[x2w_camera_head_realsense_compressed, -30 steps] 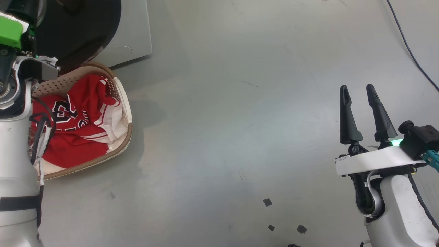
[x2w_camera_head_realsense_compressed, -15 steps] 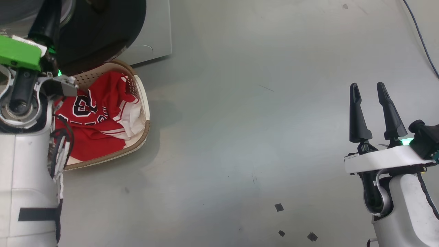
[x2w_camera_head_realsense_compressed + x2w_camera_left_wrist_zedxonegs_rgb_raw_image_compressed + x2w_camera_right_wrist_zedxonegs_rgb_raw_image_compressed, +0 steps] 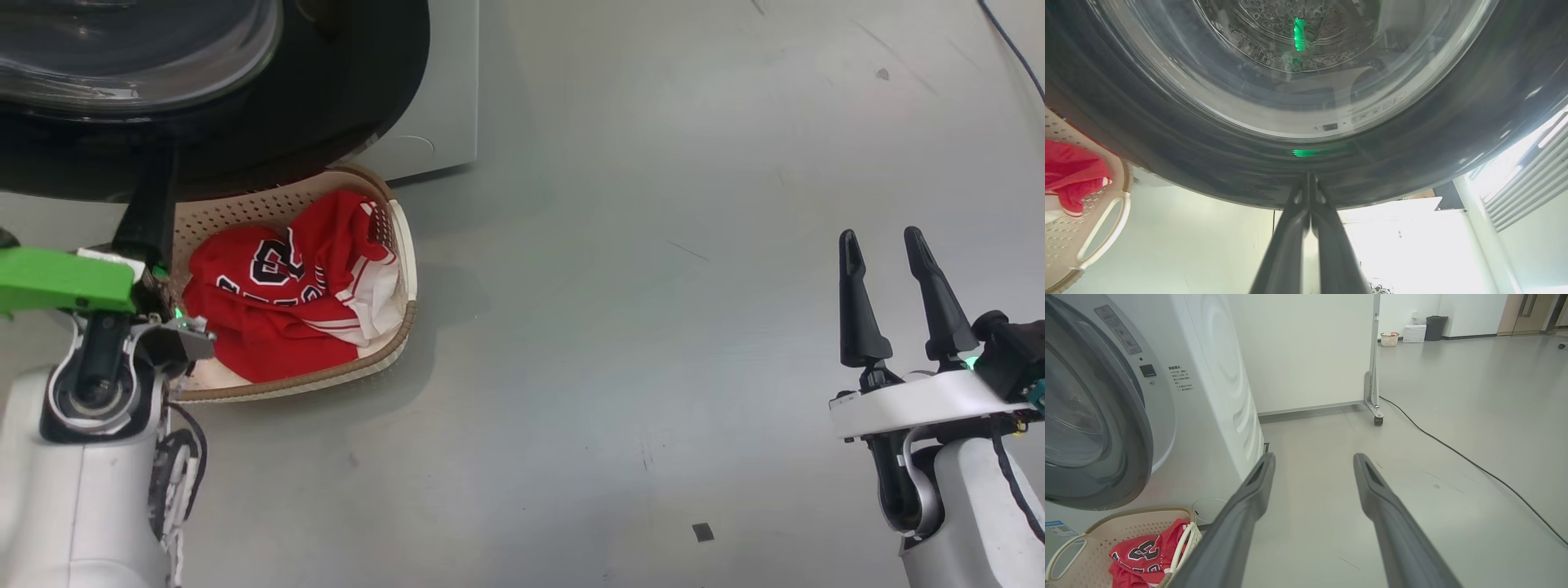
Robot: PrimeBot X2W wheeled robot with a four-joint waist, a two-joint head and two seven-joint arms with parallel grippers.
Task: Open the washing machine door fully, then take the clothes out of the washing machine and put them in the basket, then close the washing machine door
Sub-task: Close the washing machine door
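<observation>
- The left gripper [image 3: 1309,181], its fingers pressed together, has its tips against the glossy black rim of the washing machine door [image 3: 359,98], at 10 o'clock in the head view.
- The right gripper [image 3: 883,241] is spread and empty above the floor [image 3: 612,327] at 4 o'clock.
- The clothes [image 3: 277,327] lie in the basket [image 3: 326,384] at 9 o'clock, before the washing machine [image 3: 1208,396].

Grey room, smooth bare floor [image 3: 620,245].
White wheeled partition [image 3: 1306,351], black cable [image 3: 1453,451] across floor, dark bin [image 3: 1436,326] at back.
</observation>
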